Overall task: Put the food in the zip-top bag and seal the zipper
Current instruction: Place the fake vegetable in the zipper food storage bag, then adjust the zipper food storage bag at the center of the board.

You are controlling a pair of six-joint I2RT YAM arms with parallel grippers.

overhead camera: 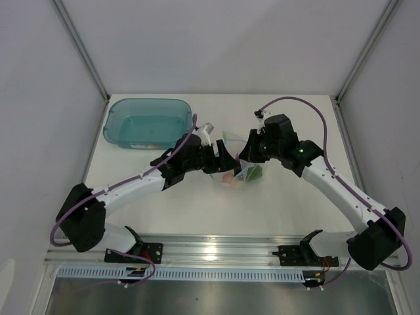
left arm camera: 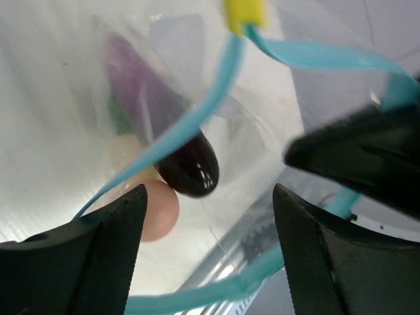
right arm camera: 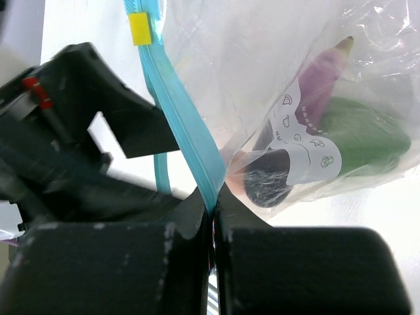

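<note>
My right gripper [right arm camera: 213, 203] is pinched tight on the zipper [right arm camera: 180, 111] of the zip-top bag [right arm camera: 262, 59]. My left gripper [left arm camera: 209, 197] gapes wide, gripping nothing, with the blue edge crossing its gap. Inside the bag lie the eggplant [left arm camera: 190, 167], pink ball [left arm camera: 161, 210] and green pepper [right arm camera: 367, 134], mid-table [overhead camera: 197, 210] near the tub [overhead camera: 147, 121].

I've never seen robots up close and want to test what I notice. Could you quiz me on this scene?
1. True or false: the right fingers pinch the blue zipper of the bag.
2. Where is the dark eggplant? A) in the teal tub B) inside the clear bag C) on the bare table
3. Which arm's fingers stand open?
Key: 1 true; 2 B; 3 the left fingers.
</note>
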